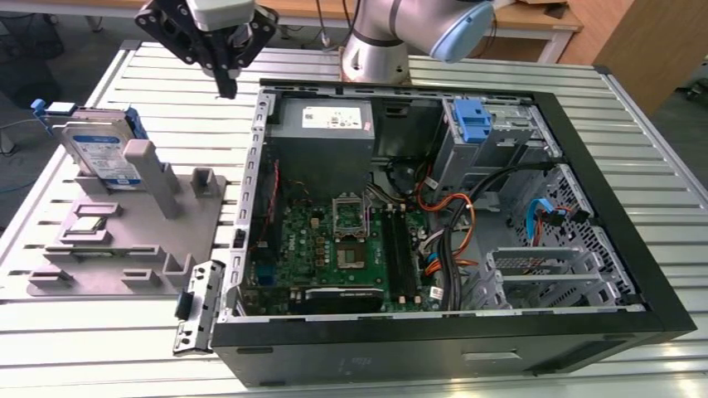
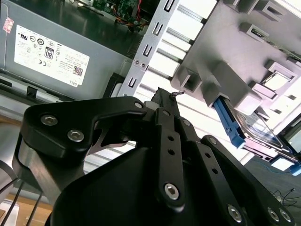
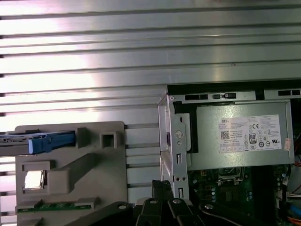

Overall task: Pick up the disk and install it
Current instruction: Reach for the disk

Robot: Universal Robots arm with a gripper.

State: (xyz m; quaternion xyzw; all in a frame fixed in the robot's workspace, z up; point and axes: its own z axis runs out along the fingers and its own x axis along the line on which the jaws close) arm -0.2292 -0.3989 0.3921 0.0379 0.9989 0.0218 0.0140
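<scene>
Black steel of the case lies nearest in the exterior view, its lid off. Beyond it, to that view's left, a grey fixture rests on the ribbed worktop. The disk stands on edge at the fixture's far end, blue rails showing, untouched. Farthest back, the end effector hangs above the worktop between the disk and the case corner, closed up and holding nothing, apart from the disk. The step looks like the reach for the disk. It would go best with the end effector opened before descent, squared to the disk's flat faces and clear of the fixture.
</scene>
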